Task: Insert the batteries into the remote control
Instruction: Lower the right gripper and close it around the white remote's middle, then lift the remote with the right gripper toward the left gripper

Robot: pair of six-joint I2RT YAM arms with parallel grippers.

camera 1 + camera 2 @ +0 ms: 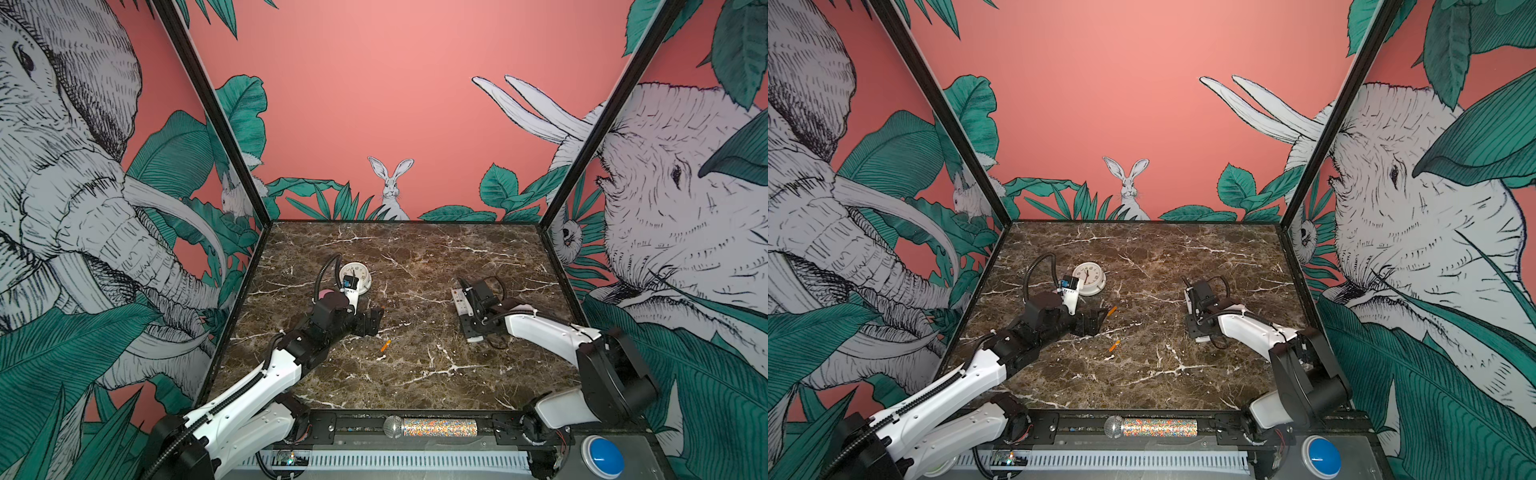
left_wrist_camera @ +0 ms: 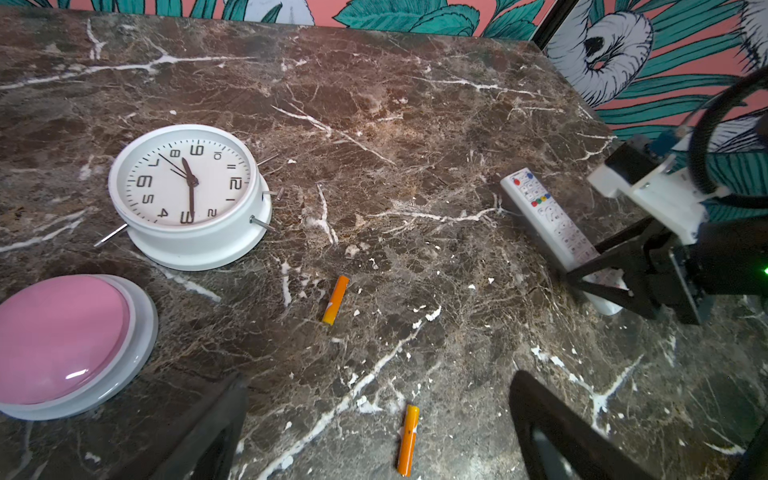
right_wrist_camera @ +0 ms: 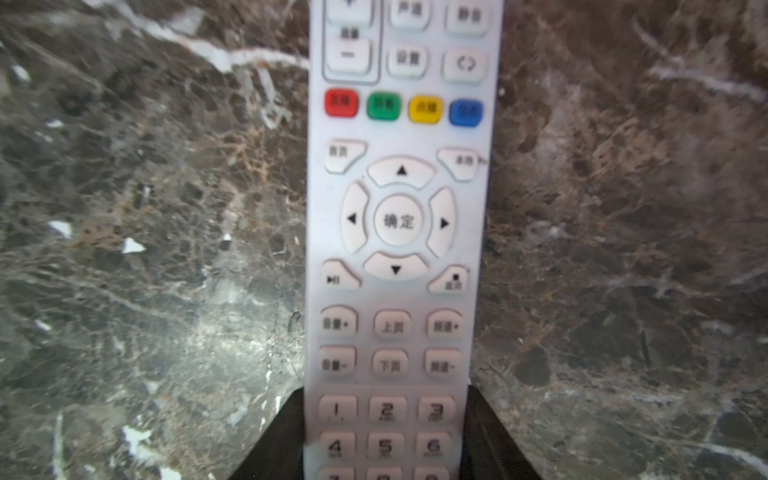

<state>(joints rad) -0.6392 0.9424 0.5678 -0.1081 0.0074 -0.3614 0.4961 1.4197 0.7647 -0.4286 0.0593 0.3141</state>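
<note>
Nearer battery (image 1: 385, 345), orange, flat on the marble table (image 1: 415, 374) in front of the clock (image 2: 183, 187); farther battery (image 2: 335, 300), same kind, closer to the clock. Left gripper (image 2: 380, 378), raised in front of the clock, jaws spread wide, empty. Remote control (image 3: 395, 249), white, buttons up, on the table well right of the clock; right gripper (image 3: 384, 399) clamps its number-pad end.

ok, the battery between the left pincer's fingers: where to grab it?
Mid-barrel of the battery, from straight above. It lies flat on the table, clear of the other battery, and its long axis runs crosswise to the open left pincer's closing line, so the fingers meet its round sides.
</note>
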